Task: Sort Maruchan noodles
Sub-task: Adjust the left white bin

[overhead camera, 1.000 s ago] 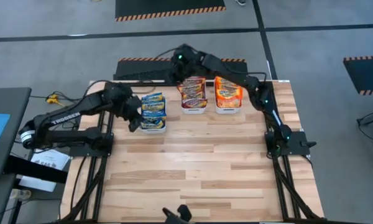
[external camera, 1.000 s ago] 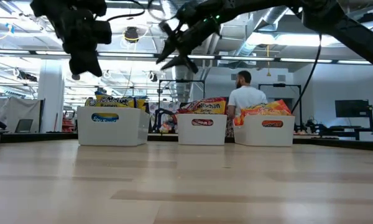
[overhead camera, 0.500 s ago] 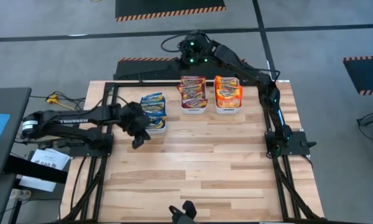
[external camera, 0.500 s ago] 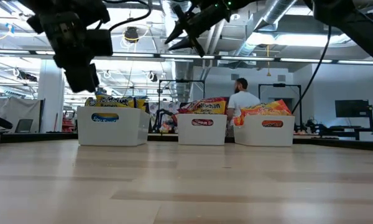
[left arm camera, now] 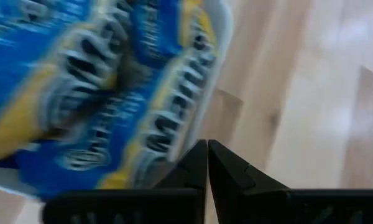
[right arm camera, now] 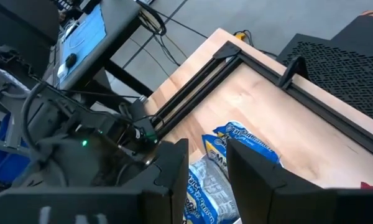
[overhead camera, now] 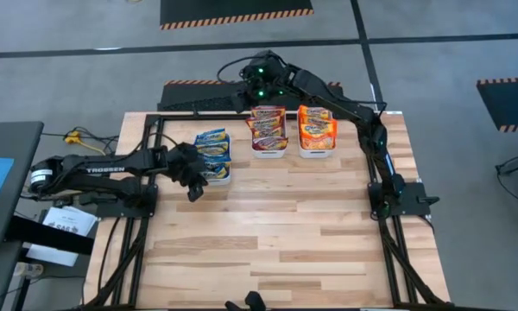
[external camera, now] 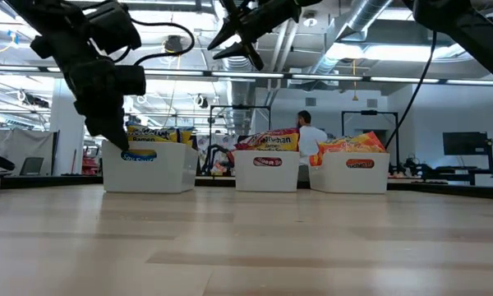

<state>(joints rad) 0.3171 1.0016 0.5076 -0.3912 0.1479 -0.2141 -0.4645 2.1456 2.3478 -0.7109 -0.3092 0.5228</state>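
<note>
Noodle packets sorted in three white bins (overhead camera: pixel 268 154) at table's far edge: blue packets (overhead camera: pixel 212 149), maroon packets (overhead camera: pixel 268 126), orange packets (overhead camera: pixel 317 125). Left gripper (overhead camera: pixel 193 192) closed, empty, positioned beside blue bin. Right gripper (overhead camera: pixel 240 98) parted, empty, raised beyond bins.

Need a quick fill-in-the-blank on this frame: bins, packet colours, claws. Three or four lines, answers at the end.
1. The blue packets lie in the ______ of the three bins, seen from the high view.
2. The middle bin holds ______ packets.
3. The left claw has its fingers ______, holding nothing.
4. The right claw hangs high above the bins with its fingers ______.

Missing words: leftmost; maroon; shut; open
</note>
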